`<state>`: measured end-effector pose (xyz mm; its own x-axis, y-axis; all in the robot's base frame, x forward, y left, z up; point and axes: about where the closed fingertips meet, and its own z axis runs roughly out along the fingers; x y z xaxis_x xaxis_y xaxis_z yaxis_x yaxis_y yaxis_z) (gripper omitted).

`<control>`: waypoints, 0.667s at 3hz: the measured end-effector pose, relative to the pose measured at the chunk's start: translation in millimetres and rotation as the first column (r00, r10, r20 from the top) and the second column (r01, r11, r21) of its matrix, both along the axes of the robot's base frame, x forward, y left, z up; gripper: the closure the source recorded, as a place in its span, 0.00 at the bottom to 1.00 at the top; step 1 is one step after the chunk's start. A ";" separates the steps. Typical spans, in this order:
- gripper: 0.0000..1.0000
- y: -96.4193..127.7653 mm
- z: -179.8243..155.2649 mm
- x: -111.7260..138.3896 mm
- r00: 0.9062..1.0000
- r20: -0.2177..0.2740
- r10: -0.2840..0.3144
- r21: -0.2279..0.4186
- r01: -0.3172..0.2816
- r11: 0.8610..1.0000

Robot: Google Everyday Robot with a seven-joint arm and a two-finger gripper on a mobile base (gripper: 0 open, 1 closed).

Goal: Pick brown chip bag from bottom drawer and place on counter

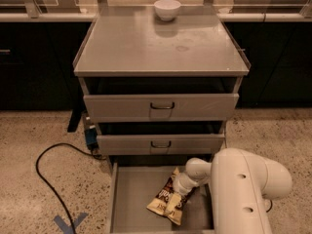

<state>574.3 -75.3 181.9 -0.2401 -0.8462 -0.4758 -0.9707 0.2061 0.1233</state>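
The brown chip bag (pixel 168 199), dark brown in the middle with cream-tan ends, lies tilted on the floor of the open bottom drawer (pixel 129 199). My gripper (pixel 181 186) reaches down from the white arm (pixel 243 189) at the lower right, and its tip sits on the bag's upper right end. A tan finger shows below the wrist. The counter (pixel 146 43), the flat grey top of the drawer cabinet, lies above the two upper drawers.
A white bowl (pixel 167 9) stands at the back of the counter. The two upper drawers (pixel 161 106) with dark handles are slightly open. A black cable (pixel 46 174) loops on the speckled floor at left, beside blue tape (pixel 69 223). Dark cabinets flank the unit.
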 end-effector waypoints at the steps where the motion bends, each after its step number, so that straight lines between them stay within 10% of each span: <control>1: 0.00 -0.3 -13.3 -2.6 0.999 -0.032 0.009 0.025 -0.008 1.000; 2: 0.19 3.1 -26.6 -5.1 0.997 -0.071 0.033 0.027 -0.031 0.999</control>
<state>569.2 -72.2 155.2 -0.2471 -0.8416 -0.4803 -0.9653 0.1709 0.1973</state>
